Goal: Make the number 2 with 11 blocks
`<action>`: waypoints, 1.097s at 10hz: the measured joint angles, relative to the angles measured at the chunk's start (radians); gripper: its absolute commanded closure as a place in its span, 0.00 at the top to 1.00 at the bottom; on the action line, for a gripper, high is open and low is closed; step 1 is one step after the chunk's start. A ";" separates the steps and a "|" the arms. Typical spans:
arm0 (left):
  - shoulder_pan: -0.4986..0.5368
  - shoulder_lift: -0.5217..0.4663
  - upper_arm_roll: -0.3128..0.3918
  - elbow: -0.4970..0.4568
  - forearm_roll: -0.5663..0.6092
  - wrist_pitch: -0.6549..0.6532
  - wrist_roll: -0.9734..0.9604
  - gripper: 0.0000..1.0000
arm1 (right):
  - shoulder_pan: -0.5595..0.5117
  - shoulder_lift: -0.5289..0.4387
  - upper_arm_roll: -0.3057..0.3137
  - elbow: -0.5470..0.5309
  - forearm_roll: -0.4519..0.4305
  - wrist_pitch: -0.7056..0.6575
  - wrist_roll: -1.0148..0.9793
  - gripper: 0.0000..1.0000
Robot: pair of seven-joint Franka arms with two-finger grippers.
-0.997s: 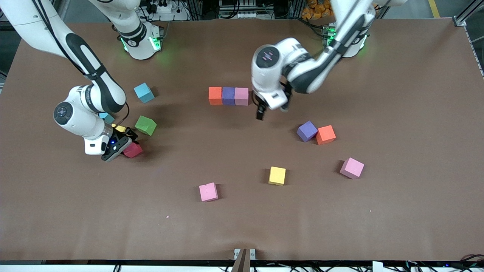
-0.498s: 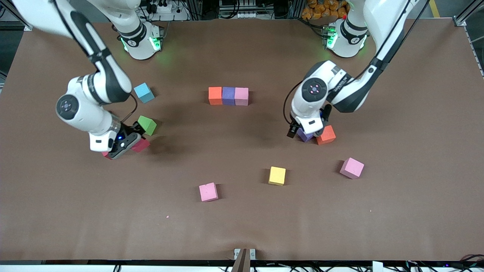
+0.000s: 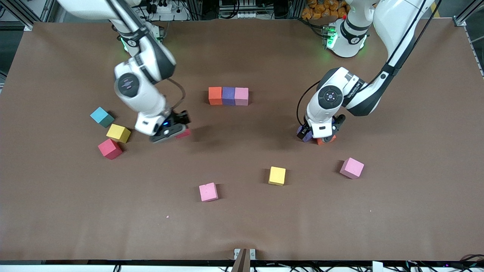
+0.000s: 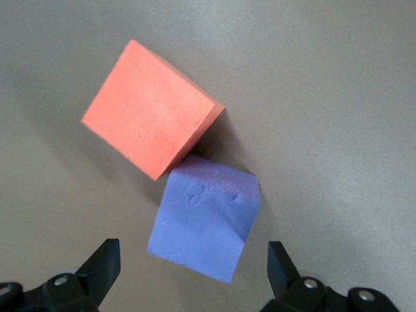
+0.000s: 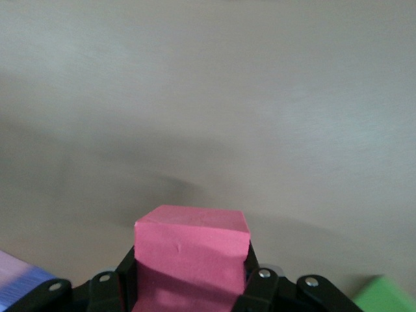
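Moved since earlier: right gripper (image 3: pixel 172 129), clamped on a red block (image 5: pixel 192 257), now carried over the table toward the orange-purple-pink row (image 3: pixel 228 96). Left gripper (image 3: pixel 319 136), jaws spread, directly over the purple block (image 4: pixel 205 224), which touches an orange block (image 4: pixel 149 133).

Matt foam blocks (image 3: pixel 228 96); matt brown table (image 3: pixel 397 211)

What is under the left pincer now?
The left pincer, open, hangs over a purple cube on the table, with an orange cube touching it. In the front view the pincer covers most of both cubes.
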State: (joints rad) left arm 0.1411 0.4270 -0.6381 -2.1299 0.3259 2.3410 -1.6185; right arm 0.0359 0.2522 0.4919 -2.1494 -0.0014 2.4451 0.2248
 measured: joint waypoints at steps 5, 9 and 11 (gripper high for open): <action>0.013 0.068 0.000 -0.017 0.110 0.088 0.002 1.00 | 0.253 0.046 -0.010 0.037 -0.002 0.029 0.433 0.39; 0.056 0.127 0.001 -0.015 0.204 0.116 0.003 1.00 | 0.525 0.207 -0.197 0.136 -0.003 0.138 0.598 0.38; 0.056 0.128 0.000 -0.012 0.204 0.117 0.003 1.00 | 0.634 0.287 -0.282 0.223 -0.003 0.138 0.630 0.38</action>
State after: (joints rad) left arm 0.1974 0.5547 -0.6379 -2.1424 0.5299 2.4583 -1.6156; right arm 0.6702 0.5396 0.2100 -1.9262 -0.0041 2.5832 0.8545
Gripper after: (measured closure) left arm 0.000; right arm 0.392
